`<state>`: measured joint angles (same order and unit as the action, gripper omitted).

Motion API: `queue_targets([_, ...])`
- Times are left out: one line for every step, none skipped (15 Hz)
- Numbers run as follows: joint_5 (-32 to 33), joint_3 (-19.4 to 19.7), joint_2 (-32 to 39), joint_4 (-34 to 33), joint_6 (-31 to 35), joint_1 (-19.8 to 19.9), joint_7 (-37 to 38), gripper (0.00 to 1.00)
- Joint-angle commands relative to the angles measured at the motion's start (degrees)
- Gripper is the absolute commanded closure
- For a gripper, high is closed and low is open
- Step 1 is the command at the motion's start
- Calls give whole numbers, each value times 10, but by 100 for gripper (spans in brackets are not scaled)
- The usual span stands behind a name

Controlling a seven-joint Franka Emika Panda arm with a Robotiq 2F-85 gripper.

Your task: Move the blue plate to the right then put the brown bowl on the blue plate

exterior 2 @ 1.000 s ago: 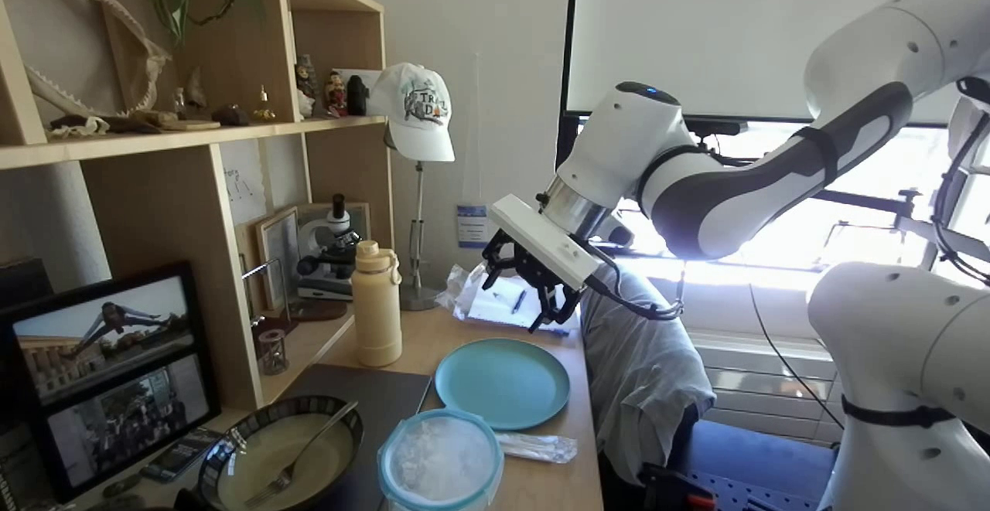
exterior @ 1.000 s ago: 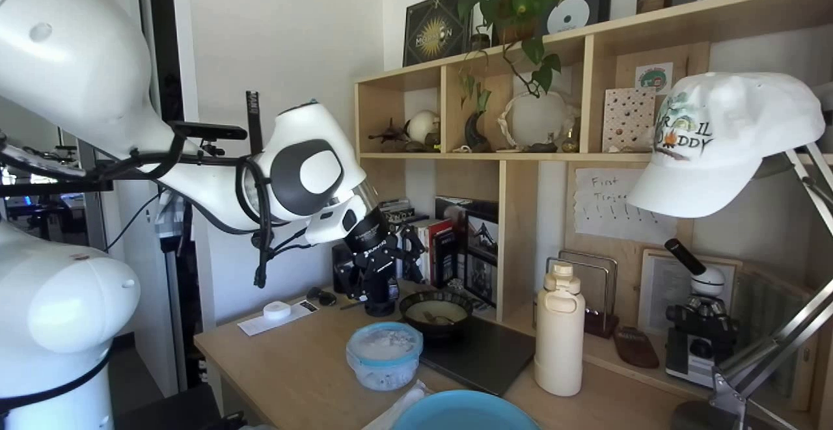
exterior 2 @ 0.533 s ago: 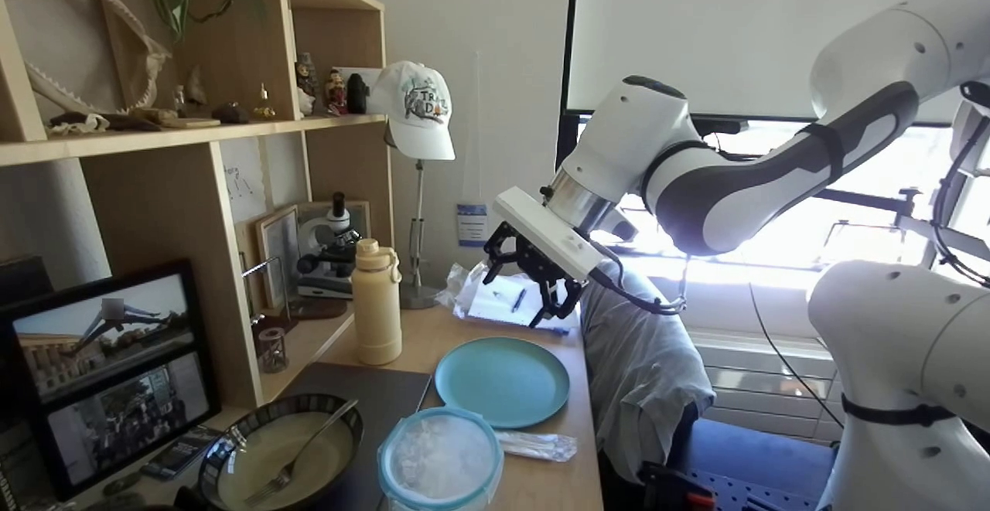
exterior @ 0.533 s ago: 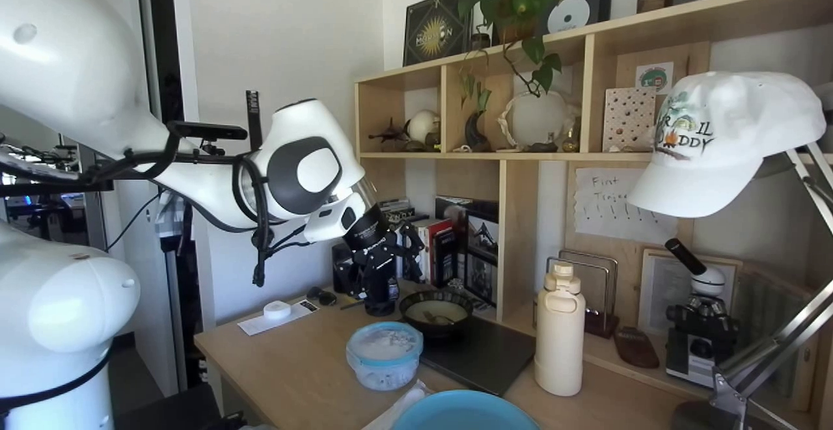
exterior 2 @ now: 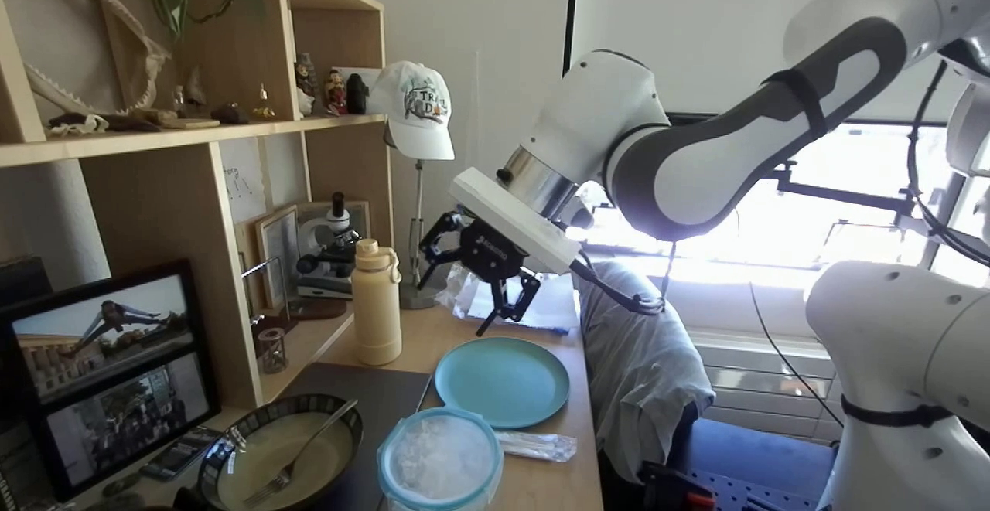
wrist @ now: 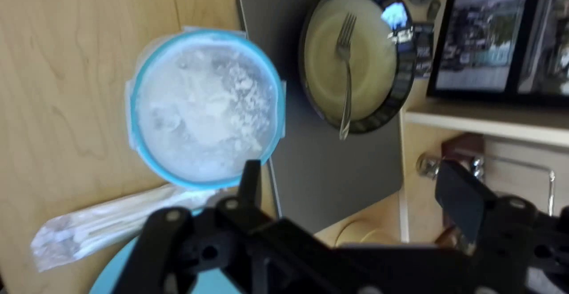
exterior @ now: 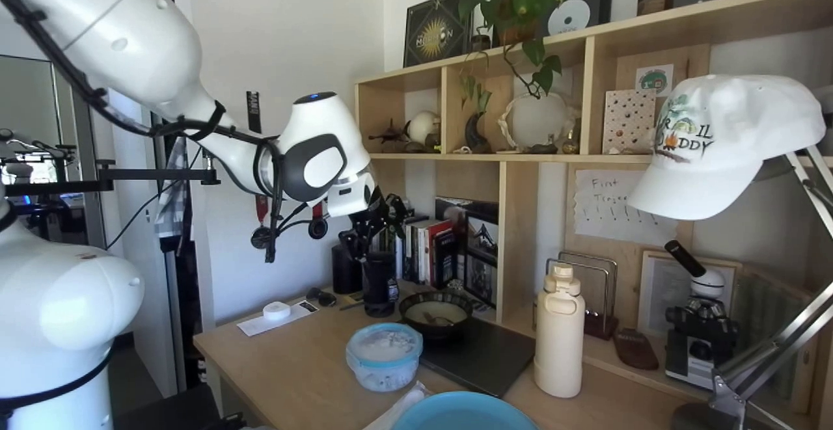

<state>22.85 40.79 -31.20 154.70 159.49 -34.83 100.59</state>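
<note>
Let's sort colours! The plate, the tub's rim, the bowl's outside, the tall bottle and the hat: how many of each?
Blue: 2 (plate, tub's rim)
Very dark brown: 1 (bowl, outside)
Cream: 1 (tall bottle)
Mostly white: 1 (hat)
Total: 5

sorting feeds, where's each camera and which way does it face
In an exterior view: by the brown bowl, facing the blue plate; arm and hand show.
In an exterior view: by the plate, facing the bowl and books; arm and hand show.
Wrist view: on the arm, facing down at the lidded container and bowl; hand's fingers show.
Both exterior views share plate, bowl and container, from opposite ends of the desk.
</note>
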Motion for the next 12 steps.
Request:
queue_targets([-91,41,95,-91,6,-133,-113,0])
queue_targets([-120,58,119,-111,6,-163,-158,0])
queue_targets([-142,86,138,-137,-3,-209,-192,0])
queue_targets([-165,119,155,-154,-8,-249,-230,0])
queue_targets([-190,152,170,-174,-18,-291,-270,0])
queue_targets([-215,185,183,-191,-30,-325,-307,0])
queue_targets([-241,220,201,-206,-41,-360,-346,0])
queue_targets([-266,253,215,-220,-54,-392,-382,0])
queue_targets([-288,284,229,-230,-64,-420,-415,0])
queue_targets([-310,311,244,-241,-77,-445,-442,0])
queue_targets([-329,339,255,-247,-85,-468,-469,0])
queue_targets([-346,363,264,-251,-93,-488,-492,0])
